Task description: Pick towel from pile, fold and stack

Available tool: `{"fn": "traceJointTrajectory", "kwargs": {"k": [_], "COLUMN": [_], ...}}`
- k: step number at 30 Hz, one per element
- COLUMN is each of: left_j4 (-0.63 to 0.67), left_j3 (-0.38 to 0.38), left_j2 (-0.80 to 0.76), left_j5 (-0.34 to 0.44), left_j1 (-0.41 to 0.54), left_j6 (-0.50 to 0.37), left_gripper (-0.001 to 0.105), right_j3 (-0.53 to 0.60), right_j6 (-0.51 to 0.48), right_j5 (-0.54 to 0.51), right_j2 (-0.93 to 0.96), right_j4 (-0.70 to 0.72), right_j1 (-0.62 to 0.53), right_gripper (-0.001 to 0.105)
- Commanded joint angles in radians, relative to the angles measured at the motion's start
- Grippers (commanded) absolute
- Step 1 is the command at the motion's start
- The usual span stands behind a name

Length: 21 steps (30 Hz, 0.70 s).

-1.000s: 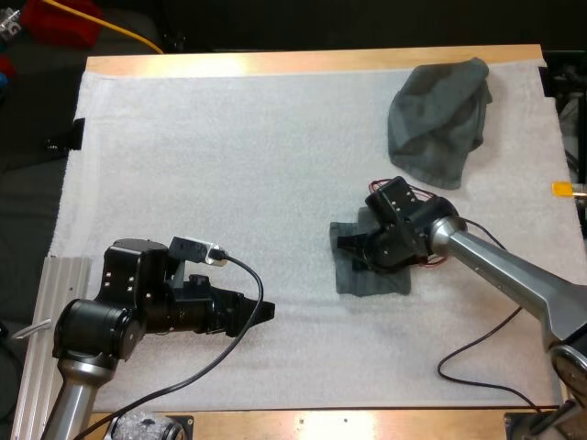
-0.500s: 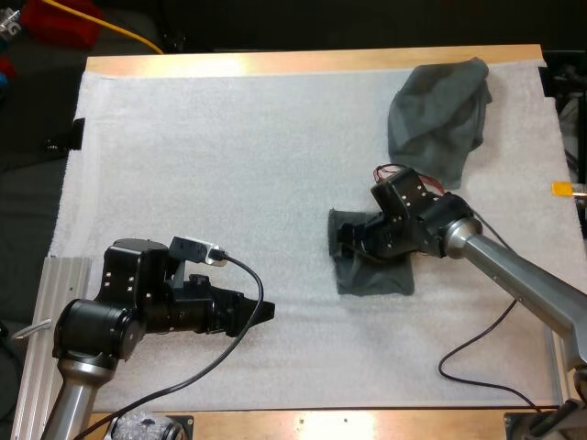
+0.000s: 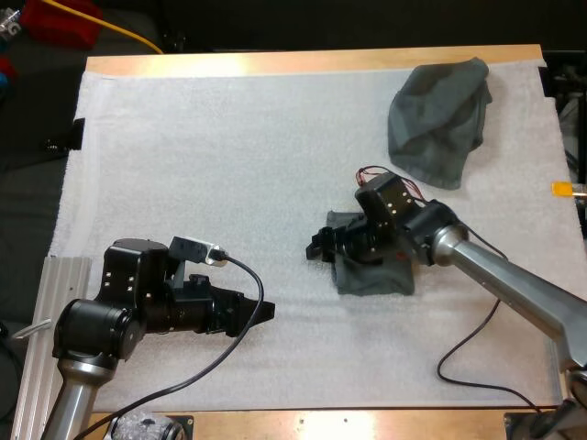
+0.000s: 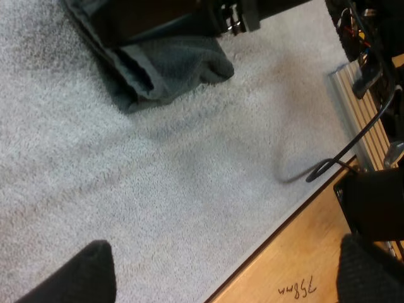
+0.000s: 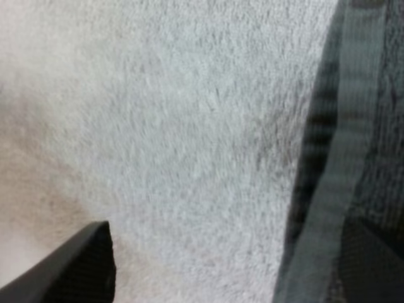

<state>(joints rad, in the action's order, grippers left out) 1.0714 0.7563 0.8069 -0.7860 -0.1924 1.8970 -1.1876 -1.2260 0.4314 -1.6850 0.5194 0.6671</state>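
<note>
- Two dark grey-green towels lie on the white mat (image 3: 229,137) in the high view. A crumpled towel (image 3: 438,119) sits at the far right, and a folded towel (image 3: 374,277) lies right of centre, well apart from it. The right gripper (image 3: 323,246) hangs at the folded towel's left edge. The left gripper (image 3: 264,312) sits high over bare mat at the near left, clear of both towels.
- Left wrist view: the left gripper (image 4: 227,271) has its two fingers spread wide, with only mat and the wooden table edge (image 4: 297,265) between them. Farther off, the folded towel (image 4: 158,69) shows its layered hem, and the right gripper (image 4: 177,19) is just over it.
- Right wrist view: the right gripper (image 5: 227,252) is spread and pinches nothing. One finger is over bare mat and the other is over the hem of the folded towel (image 5: 344,151).
- Stage, as a judgement: the fold looks made and this towel seems to be at the point of release or squaring up. The crumpled towel has yet to be picked.
- Risk: one finger hovers above the hem, so if it dips, a sideways pull-away could snag the top layer and drag the fold open or skew it. Closing the fingers down there could catch a single layer and peel it back. Either would leave a poor base for the stack.
</note>
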Motion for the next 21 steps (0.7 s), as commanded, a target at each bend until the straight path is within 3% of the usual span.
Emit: {"fn": "traceJointTrajectory", "kwargs": {"k": [1, 12, 17, 21], "left_j4": [0.001, 0.001, -0.001, -0.021], "left_j3": [0.005, 0.005, 0.005, 0.005], "left_j2": [-0.005, -0.005, -0.005, -0.005], "left_j5": [-0.013, -0.013, -0.013, -0.013], "left_j1": [-0.002, -0.002, -0.002, -0.002], "left_j6": [-0.004, -0.004, -0.004, -0.004], "left_gripper": [0.070, 0.070, 0.070, 0.070], "right_j3": [-0.005, -0.005, -0.005, -0.005], "right_j6": [0.000, 0.020, -0.015, -0.056], "right_j5": [0.021, 0.006, -0.158, -0.227], "right_j2": [-0.018, -0.037, 0.048, 0.120], "right_j4": [0.008, 0.008, 0.060, 0.131], "right_j1": [0.012, 0.028, 0.028, 0.028], "right_gripper": [0.071, 0.071, 0.071, 0.071]}}
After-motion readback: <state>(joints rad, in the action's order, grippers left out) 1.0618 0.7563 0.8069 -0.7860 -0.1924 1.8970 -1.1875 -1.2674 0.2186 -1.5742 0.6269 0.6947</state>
